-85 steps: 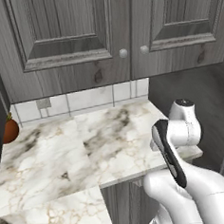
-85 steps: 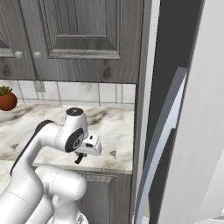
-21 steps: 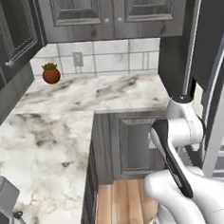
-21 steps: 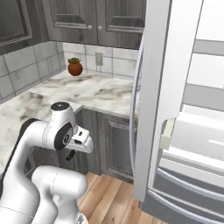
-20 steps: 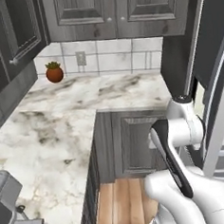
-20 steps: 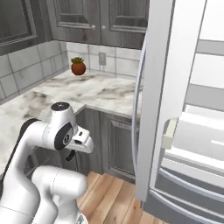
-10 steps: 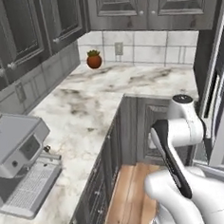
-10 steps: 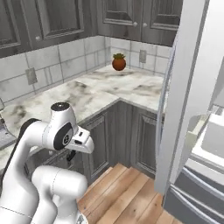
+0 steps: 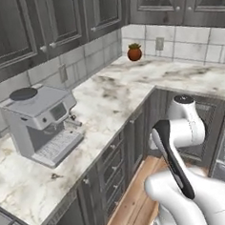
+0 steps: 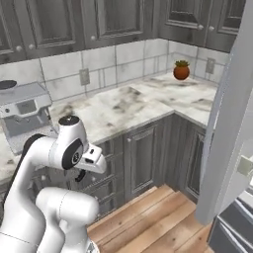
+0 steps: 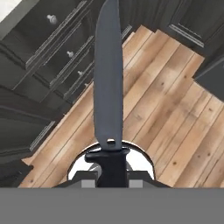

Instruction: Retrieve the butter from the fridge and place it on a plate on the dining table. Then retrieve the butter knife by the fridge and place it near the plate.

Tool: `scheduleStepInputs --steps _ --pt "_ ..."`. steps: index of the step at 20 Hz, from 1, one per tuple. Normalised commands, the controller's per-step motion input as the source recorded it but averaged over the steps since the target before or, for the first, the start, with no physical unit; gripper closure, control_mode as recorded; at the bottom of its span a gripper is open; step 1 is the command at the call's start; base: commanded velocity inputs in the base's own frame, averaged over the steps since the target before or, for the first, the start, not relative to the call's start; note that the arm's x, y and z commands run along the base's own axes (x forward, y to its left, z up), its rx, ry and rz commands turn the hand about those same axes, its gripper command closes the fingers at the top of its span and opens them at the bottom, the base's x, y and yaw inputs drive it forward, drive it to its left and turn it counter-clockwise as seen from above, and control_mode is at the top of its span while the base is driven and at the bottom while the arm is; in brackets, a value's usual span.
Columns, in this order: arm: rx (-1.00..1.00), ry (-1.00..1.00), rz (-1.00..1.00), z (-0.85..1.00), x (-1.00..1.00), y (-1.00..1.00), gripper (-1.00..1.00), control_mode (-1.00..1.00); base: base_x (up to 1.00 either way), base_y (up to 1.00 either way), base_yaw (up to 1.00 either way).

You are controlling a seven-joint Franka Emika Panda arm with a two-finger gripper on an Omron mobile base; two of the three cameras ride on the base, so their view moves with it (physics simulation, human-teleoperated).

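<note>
The knife (image 11: 108,87) has a long dark grey blade and a black handle with a small guard. In the hand view it runs from the gripper (image 11: 111,178) at 6 o'clock straight up to 12, above a wooden floor (image 11: 175,105) and dark drawers (image 11: 52,57). The gripper is closed on the handle. The base views show instead a marble counter (image 9: 108,98), a coffee machine (image 9: 41,122) and a small potted plant (image 9: 134,51).
</note>
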Motion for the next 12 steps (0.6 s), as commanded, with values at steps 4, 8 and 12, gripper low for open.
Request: scheduleStepInputs --steps 4,8,12 --pt "0.00 0.00 0.00 0.00 0.00 0.00 1.00 1.00 -0.59 -0.13 0.49" --pt "0.00 0.00 0.00 0.00 0.00 0.00 1.00 1.00 -0.37 0.00 0.52" --pt "0.00 0.00 0.00 0.00 0.00 0.00 1.00 1.00 -0.40 0.00 0.54"
